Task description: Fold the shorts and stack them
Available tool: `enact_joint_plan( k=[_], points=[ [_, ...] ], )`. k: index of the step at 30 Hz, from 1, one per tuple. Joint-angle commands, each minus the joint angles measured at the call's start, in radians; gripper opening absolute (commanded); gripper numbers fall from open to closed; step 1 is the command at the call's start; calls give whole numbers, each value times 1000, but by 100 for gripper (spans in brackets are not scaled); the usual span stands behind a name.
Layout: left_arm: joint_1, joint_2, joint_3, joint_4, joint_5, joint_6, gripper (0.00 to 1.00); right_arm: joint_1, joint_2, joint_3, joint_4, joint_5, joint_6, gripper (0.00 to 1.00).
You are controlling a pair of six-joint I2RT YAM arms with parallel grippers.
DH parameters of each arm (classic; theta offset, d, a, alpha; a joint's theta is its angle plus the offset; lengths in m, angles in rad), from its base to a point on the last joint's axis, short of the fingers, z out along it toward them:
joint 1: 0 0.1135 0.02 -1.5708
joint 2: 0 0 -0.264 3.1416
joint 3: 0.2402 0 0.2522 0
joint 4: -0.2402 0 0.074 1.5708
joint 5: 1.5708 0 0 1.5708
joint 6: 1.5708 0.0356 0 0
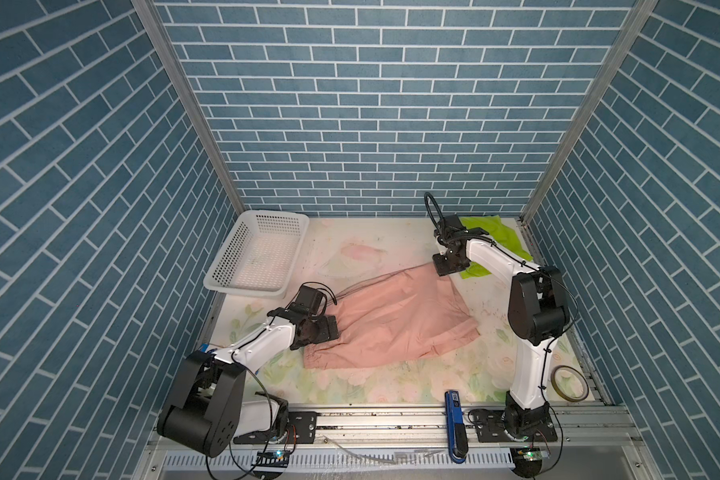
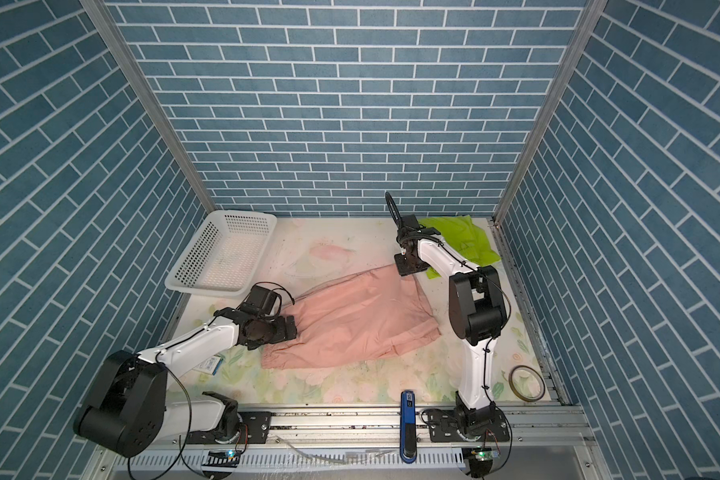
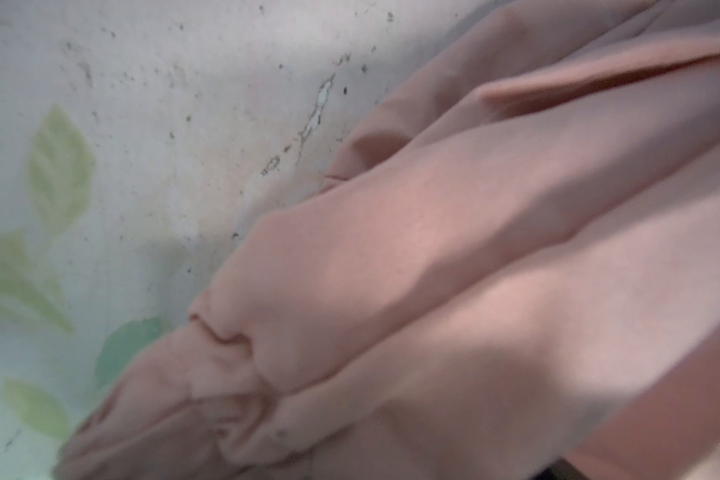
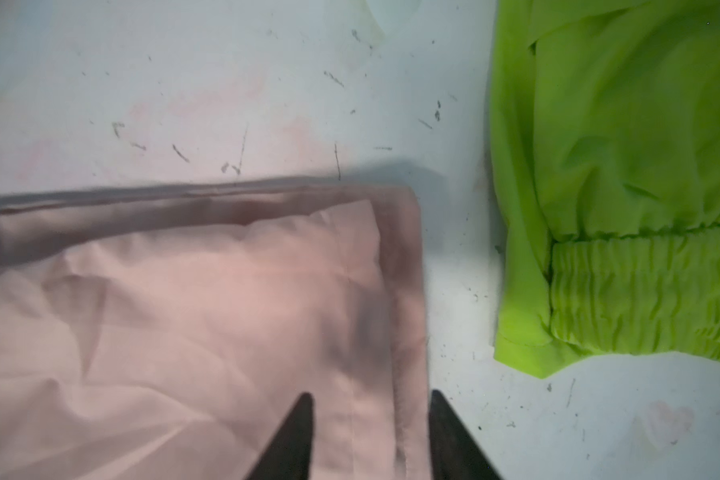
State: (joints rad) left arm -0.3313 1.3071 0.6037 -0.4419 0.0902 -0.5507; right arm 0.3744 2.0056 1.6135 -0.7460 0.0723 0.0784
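The salmon-pink shorts point(image 1: 391, 320) point(image 2: 350, 320) lie spread across the middle of the flowered mat, with the gathered waistband at the near left. My left gripper point(image 1: 329, 328) point(image 2: 287, 326) sits low over that waistband end. Its wrist view shows pink folds point(image 3: 433, 249), some of the mat and a dark fingertip at the bottom edge. My right gripper point(image 1: 447, 266) point(image 4: 371, 415) is open at the far corner of the pink shorts point(image 4: 184, 311). Its two dark fingertips point(image 4: 300, 432) straddle the hem. The lime-green shorts point(image 1: 491, 232) point(image 2: 462, 237) point(image 4: 620, 187) lie crumpled at the back right, partly hidden by the right arm.
A white perforated basket point(image 1: 229, 249) point(image 2: 196, 253) stands at the back left, flat on the mat. A tape roll point(image 1: 568, 382) lies at the front right corner. A blue tool point(image 1: 454, 419) rests across the front rail. Blue brick walls close in three sides.
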Motion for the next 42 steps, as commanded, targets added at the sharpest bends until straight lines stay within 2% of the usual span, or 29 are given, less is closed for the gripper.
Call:
enact_joint_plan(
  k=[1, 4, 7, 9, 12, 16, 18, 20, 21, 23, 25, 28, 29, 32, 36, 39, 42],
  points=[
    [6, 4, 38, -68, 7, 3, 100, -20, -149, -73, 17, -40, 35, 55],
    [6, -47, 90, -155, 17, 0, 100, -56, -284, -216, 52, -69, 97, 61],
    [7, -124, 129, -227, 27, -6, 100, -85, -388, -383, 63, -80, 152, 63],
    [7, -156, 147, -252, 77, -5, 100, -98, -443, -498, 82, -92, 183, 63],
    [-4, -189, 128, -212, 163, -30, 100, -109, -496, -625, 124, -116, 208, 63],
    [-12, -220, 68, -136, 226, -82, 100, -111, -535, -713, 208, -154, 207, 63],
    [-14, -234, 89, -260, 168, -72, 100, -111, -540, -730, 230, -155, 208, 63],
    [-12, -253, 134, -401, 41, -39, 100, -112, -535, -743, 234, -155, 207, 62],
    [-11, -260, 152, -453, -33, -50, 100, -111, -532, -750, 238, -155, 207, 59],
    [-2, -277, 160, -427, -27, -54, 100, -111, -531, -758, 241, -181, 207, 49],
    [-2, -268, 192, -416, -15, -65, 100, -112, -541, -757, 226, -188, 208, 34],
    [-7, -235, 263, -431, -14, -56, 100, -111, -580, -760, 192, -138, 223, 6],
    [-13, -230, 280, -424, 3, -49, 100, -112, -589, -758, 174, -129, 225, 0],
    [-71, -241, 268, -325, 74, -69, 100, -114, -589, -742, 112, -134, 237, 0],
    [-147, -214, 151, -76, 163, -147, 100, -115, -608, -752, 77, -100, 256, 0],
    [-173, -151, 70, 44, 167, -176, 100, -126, -632, -753, 56, -71, 266, 0],
    [-174, -84, 20, 58, 127, -157, 100, -149, -631, -766, 55, -42, 277, 0]
  ],
)
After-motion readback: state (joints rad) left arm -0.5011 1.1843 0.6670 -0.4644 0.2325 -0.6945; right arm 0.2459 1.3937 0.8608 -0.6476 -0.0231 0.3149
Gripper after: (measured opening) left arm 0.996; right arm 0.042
